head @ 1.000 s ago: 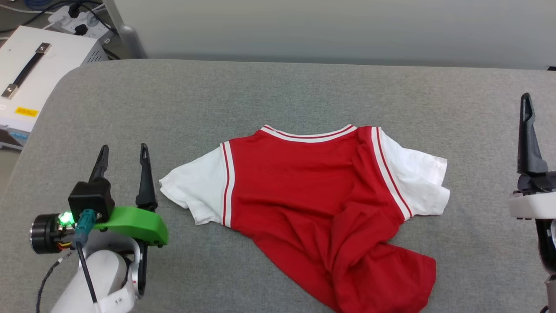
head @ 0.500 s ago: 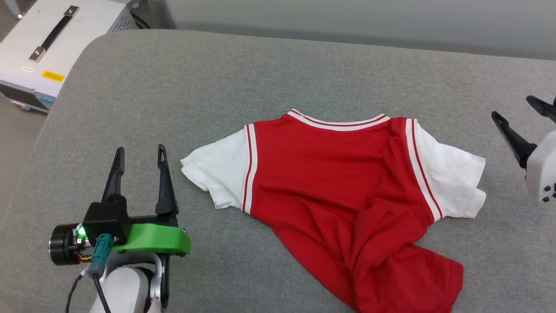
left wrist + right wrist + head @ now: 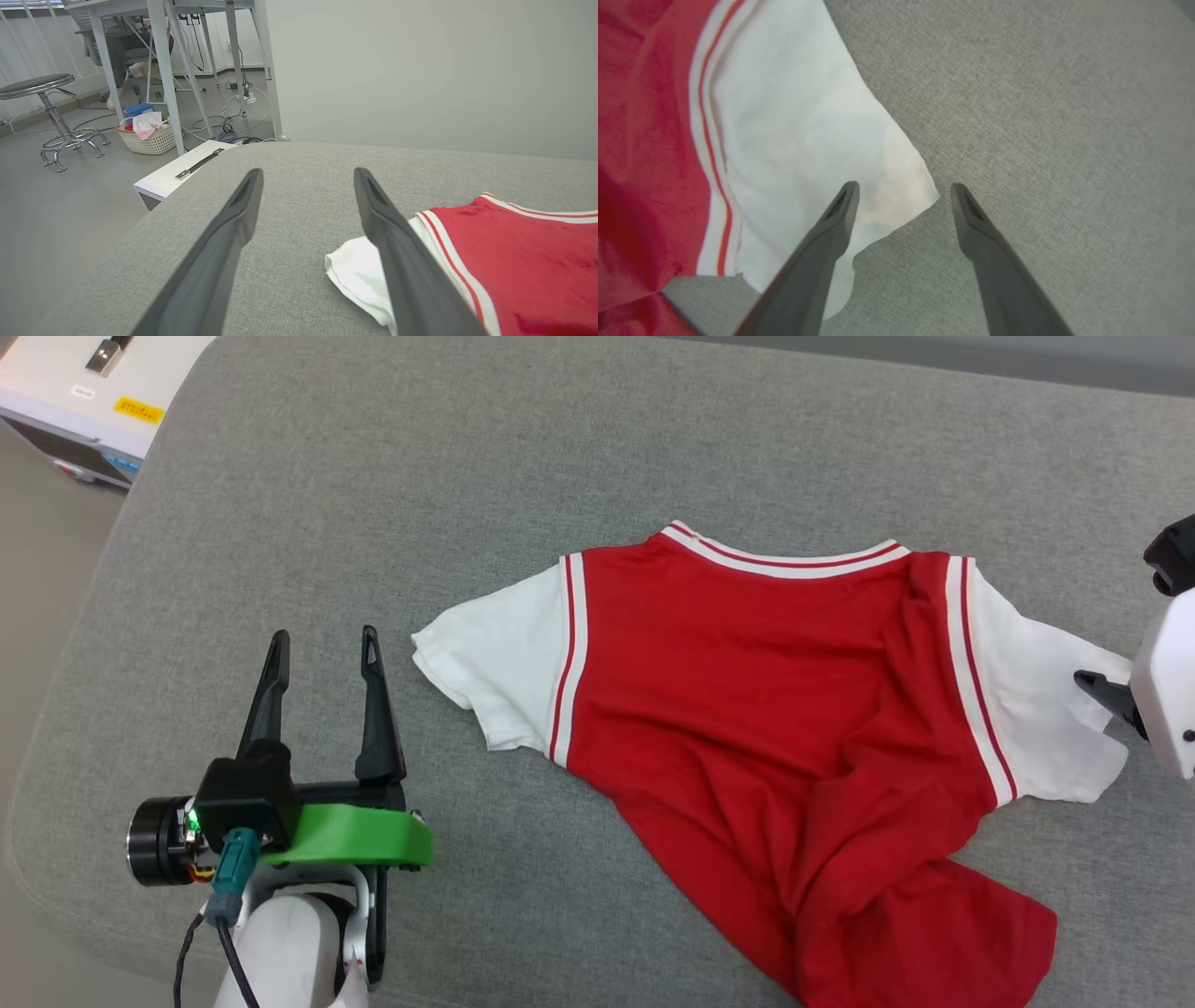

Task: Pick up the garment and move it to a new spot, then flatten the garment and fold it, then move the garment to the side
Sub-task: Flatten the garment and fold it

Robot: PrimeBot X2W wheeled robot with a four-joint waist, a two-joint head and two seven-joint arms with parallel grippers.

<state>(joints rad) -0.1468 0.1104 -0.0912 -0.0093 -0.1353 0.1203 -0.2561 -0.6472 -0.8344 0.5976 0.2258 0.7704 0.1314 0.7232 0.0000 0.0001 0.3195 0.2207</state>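
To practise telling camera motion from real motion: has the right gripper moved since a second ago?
Yes. Judged against the garment, the right gripper has come in from beside it to the edge of its white sleeve.

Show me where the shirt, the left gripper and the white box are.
shirt (image 3: 766, 709), head view, red body.
left gripper (image 3: 324, 635), head view, between its fingertips.
white box (image 3: 56, 378), head view, top face.

Head high, looking down; wrists near; all share garment (image 3: 747, 709).
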